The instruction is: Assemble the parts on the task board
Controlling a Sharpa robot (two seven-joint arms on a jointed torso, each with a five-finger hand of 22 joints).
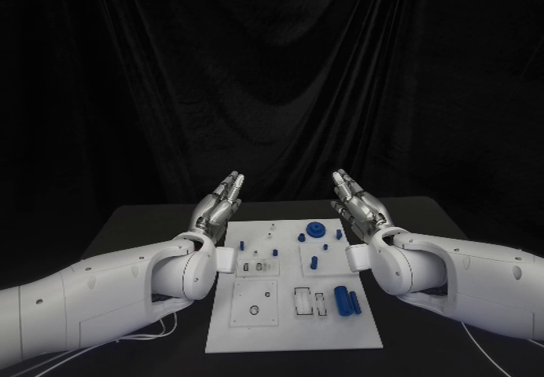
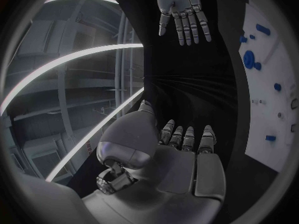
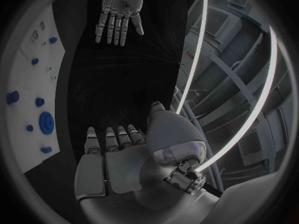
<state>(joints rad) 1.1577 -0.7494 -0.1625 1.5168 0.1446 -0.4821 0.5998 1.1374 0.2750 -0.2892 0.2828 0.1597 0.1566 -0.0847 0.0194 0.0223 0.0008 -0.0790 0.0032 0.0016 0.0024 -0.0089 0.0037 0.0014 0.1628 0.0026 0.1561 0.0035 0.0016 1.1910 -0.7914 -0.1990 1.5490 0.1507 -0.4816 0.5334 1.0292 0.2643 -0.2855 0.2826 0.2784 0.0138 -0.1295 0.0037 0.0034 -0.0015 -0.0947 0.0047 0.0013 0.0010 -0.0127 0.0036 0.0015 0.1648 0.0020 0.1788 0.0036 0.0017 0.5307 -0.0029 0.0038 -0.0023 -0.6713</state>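
Head view: board (image 1: 292, 330) lies mid-table with blue parts (image 1: 346, 301); left hand (image 1: 218, 206) and right hand (image 1: 361, 206) raised beside it, fingers straight, holding nothing.
Left wrist view: board edge cut off.
Right wrist view: small parts indistinct.

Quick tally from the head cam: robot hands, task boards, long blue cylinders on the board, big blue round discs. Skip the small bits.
Robot hands: 2, the left robot hand and the right robot hand
Task board: 1
Long blue cylinders: 2, lying side by side
Large blue disc: 1
Total: 6
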